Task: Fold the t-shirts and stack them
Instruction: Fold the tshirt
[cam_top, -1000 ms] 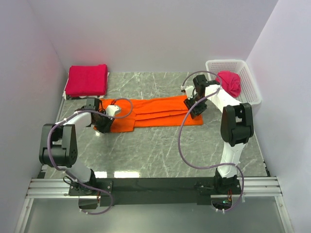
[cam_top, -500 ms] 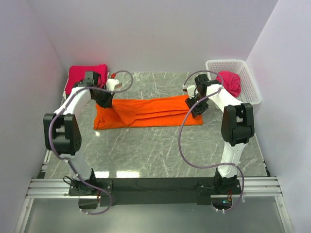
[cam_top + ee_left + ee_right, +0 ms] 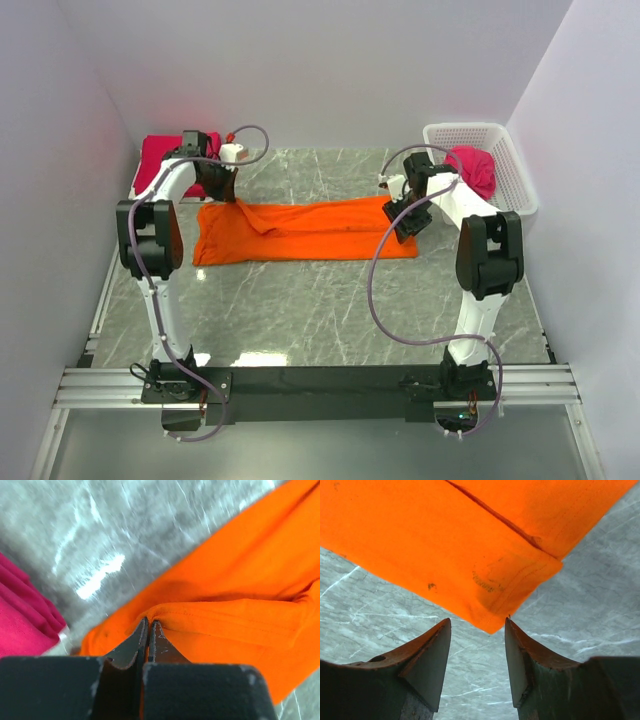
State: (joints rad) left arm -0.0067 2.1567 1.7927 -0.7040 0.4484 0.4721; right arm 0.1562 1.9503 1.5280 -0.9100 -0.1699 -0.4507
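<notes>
Mid-fold: left gripper (image 3: 149,626) pinched on the orange t-shirt (image 3: 310,232) hem, right gripper (image 3: 477,629) apart over the opposite corner. Next, probably: right clamps that corner.

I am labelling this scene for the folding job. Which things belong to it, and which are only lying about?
Job: orange t-shirt, pinched by the left gripper; folded pink t-shirt stack, far left; crumpled pink t-shirt, far right; right gripper, open.
Just there: white basket holding the crumpled one; marble table.

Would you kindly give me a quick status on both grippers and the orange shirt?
Left gripper shut on orange shirt edge. Right gripper open, hovering at its corner. Nothing in the way.
</notes>
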